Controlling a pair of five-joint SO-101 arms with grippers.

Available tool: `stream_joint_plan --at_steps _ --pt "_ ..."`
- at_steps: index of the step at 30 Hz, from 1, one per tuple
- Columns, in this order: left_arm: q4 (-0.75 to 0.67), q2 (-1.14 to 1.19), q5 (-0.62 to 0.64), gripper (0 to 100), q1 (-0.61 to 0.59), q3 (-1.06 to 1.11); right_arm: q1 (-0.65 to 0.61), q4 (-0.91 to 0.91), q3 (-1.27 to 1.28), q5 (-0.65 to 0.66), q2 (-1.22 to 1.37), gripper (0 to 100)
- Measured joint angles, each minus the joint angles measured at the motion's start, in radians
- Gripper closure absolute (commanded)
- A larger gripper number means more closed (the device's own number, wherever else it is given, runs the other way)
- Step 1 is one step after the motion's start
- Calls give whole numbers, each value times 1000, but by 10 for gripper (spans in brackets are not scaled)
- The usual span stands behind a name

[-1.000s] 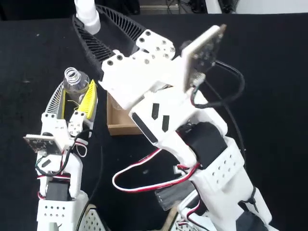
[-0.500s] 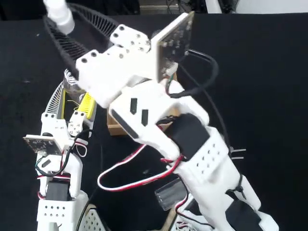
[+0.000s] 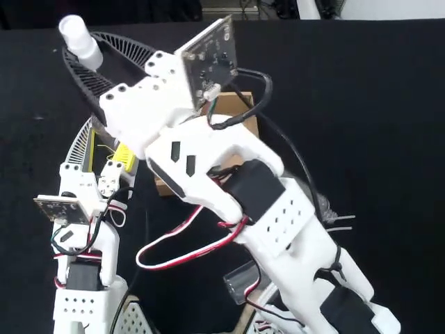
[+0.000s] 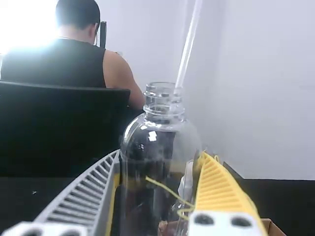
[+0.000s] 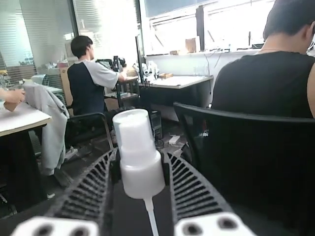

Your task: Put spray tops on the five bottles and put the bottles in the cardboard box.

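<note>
From above, the right tool (image 3: 83,47) is clamped on a white spray top (image 3: 75,35), up over the far left corner of the black table (image 3: 389,104). A second ago the spray top was more toward the middle of the far edge. The right arm has swung to the left since then, and the spray top went with it. The left tool (image 3: 104,142) sits by the left edge of the table and has not moved. A second ago you could see the round mouth of the bottle it holds. Now the big white right arm covers that spot. The cardboard box (image 3: 247,122) is in the middle of the table, and the right arm hides most of it.

The left wrist view looks along the left tool's grey and yellow fingers. They are clamped on the clear bottle (image 4: 157,162), one on each side. The bottle stands up straight with no top on it. A thin tube (image 4: 189,44) slants down toward the bottle's mouth. I cannot tell if its tip is inside yet.

In the right wrist view, the spray top (image 5: 140,157) is squeezed between the two black ribbed fingers. Its thin tube (image 5: 150,219) hangs down from it.
</note>
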Motion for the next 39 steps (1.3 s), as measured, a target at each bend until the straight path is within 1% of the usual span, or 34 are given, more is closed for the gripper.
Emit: stream_joint_plan --at_steps 9,11,14,16,21,27,29,32,33,36,39 --pt "0 0 0 970 0 0 0 2 92 0 8 979" --pt "0 0 0 970 0 0 0 2 110 0 8 930" --pt "0 0 0 970 0 0 -5 2 126 0 8 818" --pt "0 0 0 970 0 0 -21 23 126 0 8 779" --pt "0 0 0 970 0 0 -75 141 104 0 8 776" --pt "0 0 0 970 0 0 -66 250 -12 0 -34 789" --pt "0 0 0 970 0 0 -26 292 -37 0 -83 847" --pt "0 0 0 970 0 0 87 370 -43 0 -175 975" --pt "0 0 0 970 0 0 129 397 -43 0 -209 992" --pt "0 0 0 970 0 0 284 482 -28 0 -321 937" --pt "0 0 0 970 0 0 433 542 66 0 -439 902"
